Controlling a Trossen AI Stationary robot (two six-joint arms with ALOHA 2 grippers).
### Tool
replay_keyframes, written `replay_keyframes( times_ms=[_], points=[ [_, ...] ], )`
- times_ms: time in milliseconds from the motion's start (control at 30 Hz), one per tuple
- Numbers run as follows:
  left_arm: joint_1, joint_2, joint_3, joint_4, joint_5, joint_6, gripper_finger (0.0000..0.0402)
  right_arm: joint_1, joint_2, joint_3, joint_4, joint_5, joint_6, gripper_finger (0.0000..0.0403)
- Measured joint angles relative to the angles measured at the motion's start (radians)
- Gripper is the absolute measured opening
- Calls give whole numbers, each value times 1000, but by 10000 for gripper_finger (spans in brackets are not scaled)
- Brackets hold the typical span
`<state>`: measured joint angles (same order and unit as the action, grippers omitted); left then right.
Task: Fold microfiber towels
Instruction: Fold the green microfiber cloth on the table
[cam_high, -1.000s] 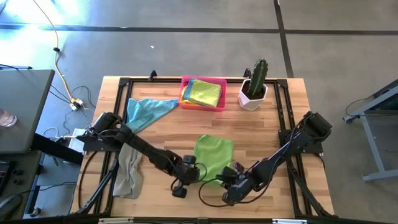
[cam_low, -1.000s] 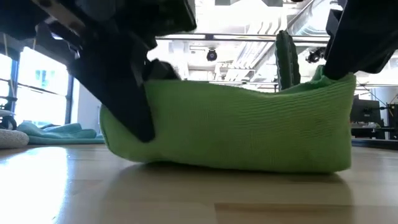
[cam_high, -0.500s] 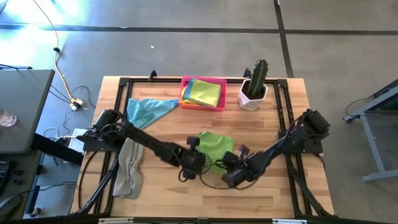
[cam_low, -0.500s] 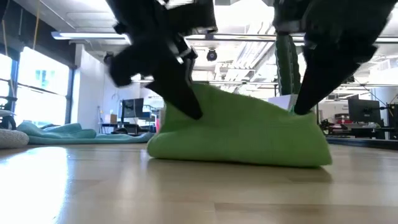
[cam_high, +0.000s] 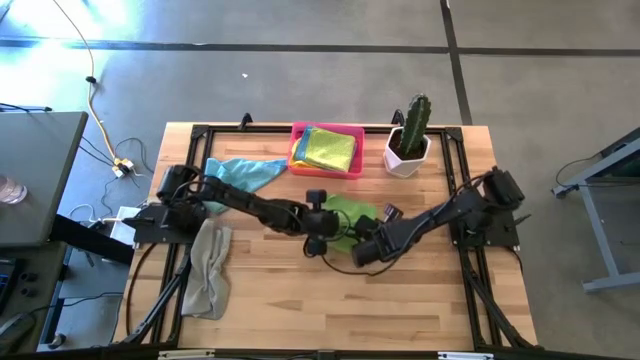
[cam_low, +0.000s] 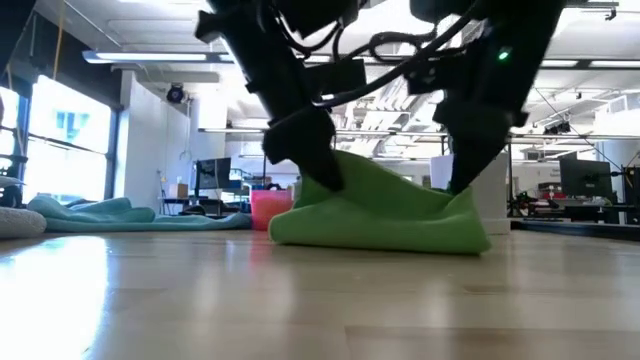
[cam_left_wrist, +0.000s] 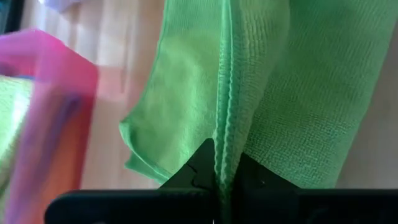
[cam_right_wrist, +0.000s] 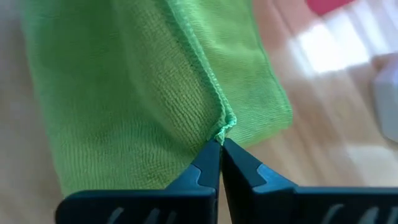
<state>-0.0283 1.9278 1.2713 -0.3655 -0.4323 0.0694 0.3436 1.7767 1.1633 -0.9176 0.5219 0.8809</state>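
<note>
A lime green towel (cam_high: 346, 212) lies doubled over at the table's middle, its lower layer on the wood (cam_low: 380, 235). My left gripper (cam_high: 323, 232) is shut on its raised edge at the left end. My right gripper (cam_high: 366, 244) is shut on the right corner. A light blue towel (cam_high: 240, 172) lies flat at the far left. A grey towel (cam_high: 206, 268) lies crumpled at the near left. Folded lime green, yellow and blue towels (cam_high: 326, 148) lie in the pink tray (cam_high: 352, 170). My left gripper pinches the lime green towel's hemmed edge (cam_left_wrist: 225, 149) between its two fingers, which slant down from above. The held edge is raised (cam_low: 335, 170) and the cloth below rests on the table. My right gripper pinches the towel's corner (cam_right_wrist: 224, 127) at the fingertips, slanting down from above. The corner (cam_low: 462, 195) is held just above the table, and the edge between the two grippers sags a little.
A cactus in a white pot (cam_high: 408, 138) stands at the far right, beside the pink tray. A black frame (cam_high: 200, 140) runs round the table's edges. Bare wood lies along the near side (cam_high: 340, 310).
Both grippers have gone toward the table's far edge, staying shut on the lime green towel's near edge. That edge has been carried over the rest of the towel, which has folded over on itself and now shows shorter; its far part has stayed on the table.
</note>
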Motion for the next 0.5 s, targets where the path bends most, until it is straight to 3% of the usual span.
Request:
replay_keyframes(
  times_ms=[233,500],
  points=[
    [82,16,0,79,37,100,7,-91,0,0,-82,2,-10,0],
    [156,30,0,82,41,100,7,-198,0,0,-80,54,-180,0]
  ],
)
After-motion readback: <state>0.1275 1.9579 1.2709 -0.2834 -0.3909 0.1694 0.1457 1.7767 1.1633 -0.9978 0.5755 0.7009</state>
